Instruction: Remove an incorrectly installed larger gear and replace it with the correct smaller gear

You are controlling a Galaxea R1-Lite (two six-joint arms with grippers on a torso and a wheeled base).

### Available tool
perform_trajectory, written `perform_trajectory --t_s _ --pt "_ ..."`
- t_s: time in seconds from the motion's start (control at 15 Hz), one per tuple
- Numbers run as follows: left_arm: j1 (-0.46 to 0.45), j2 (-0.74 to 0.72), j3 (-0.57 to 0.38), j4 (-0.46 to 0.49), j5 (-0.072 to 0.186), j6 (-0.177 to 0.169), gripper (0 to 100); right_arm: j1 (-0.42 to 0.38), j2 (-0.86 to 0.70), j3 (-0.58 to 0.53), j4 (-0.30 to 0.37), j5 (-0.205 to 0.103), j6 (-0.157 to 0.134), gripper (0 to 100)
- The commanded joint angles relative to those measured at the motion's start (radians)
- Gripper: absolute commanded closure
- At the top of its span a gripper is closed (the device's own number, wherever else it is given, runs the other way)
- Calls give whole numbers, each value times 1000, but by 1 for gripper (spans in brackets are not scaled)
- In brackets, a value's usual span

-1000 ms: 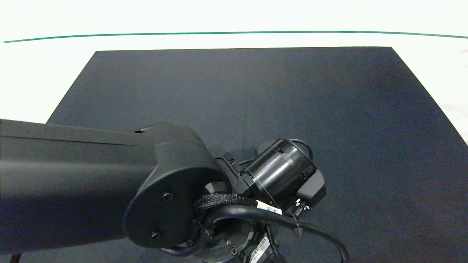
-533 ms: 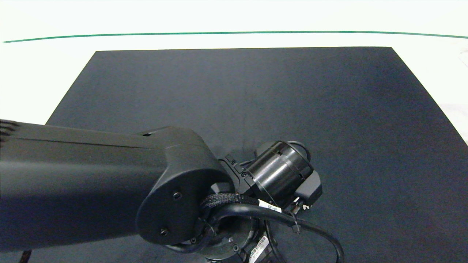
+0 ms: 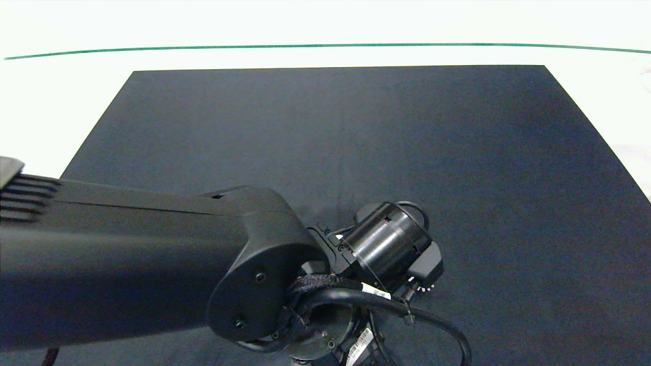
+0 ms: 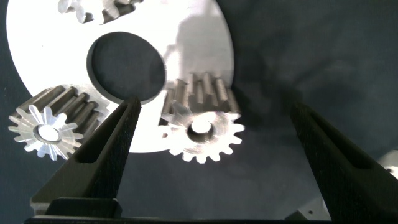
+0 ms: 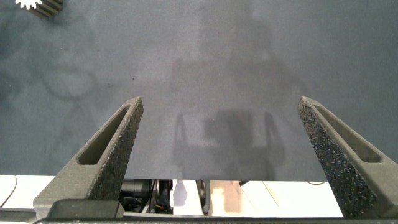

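In the left wrist view a white round plate (image 4: 199,43) with a dark centre hole lies on the dark mat. Silver gears stand on it. My left gripper (image 4: 216,106) hangs open above the plate's edge, its fingers straddling the larger gear (image 4: 202,121), apart from it on both sides. A gear with fewer, more pointed teeth (image 4: 45,123) stands beside one finger. My right gripper (image 5: 219,102) is open over bare mat with nothing between its fingers. A silver gear (image 5: 38,4), cut off by the picture's edge, lies alone on the mat; I cannot tell if it is the smaller gear.
In the head view my left arm (image 3: 152,264) and its wrist (image 3: 389,246) cover the plate and nearly all of the gears. The dark mat (image 3: 407,142) lies on a white table (image 3: 51,101) with a green line (image 3: 325,46) at the back. Another gear (image 4: 93,9) shows partly on the plate.
My left arm has slid further in from the left. Its wrist has come down slightly.
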Motion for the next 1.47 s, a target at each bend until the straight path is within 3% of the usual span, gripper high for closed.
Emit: perform_trajectory --t_s 0.07,0.2,0.4,0.87,1.47 --pt "3 5 38 -37 2 2 0 0 0 0 2 0 0 0" --pt "15 0 57 -57 2 26 0 0 -2 0 2 3 0 0" --pt "17 -3 61 -58 2 31 0 0 -7 0 2 3 0 0" --pt "37 -13 80 -60 2 85 14 0 -8 0 2 6 0 0" --pt "43 -26 137 -114 2 117 32 0 -17 10 1 6 -1 0"
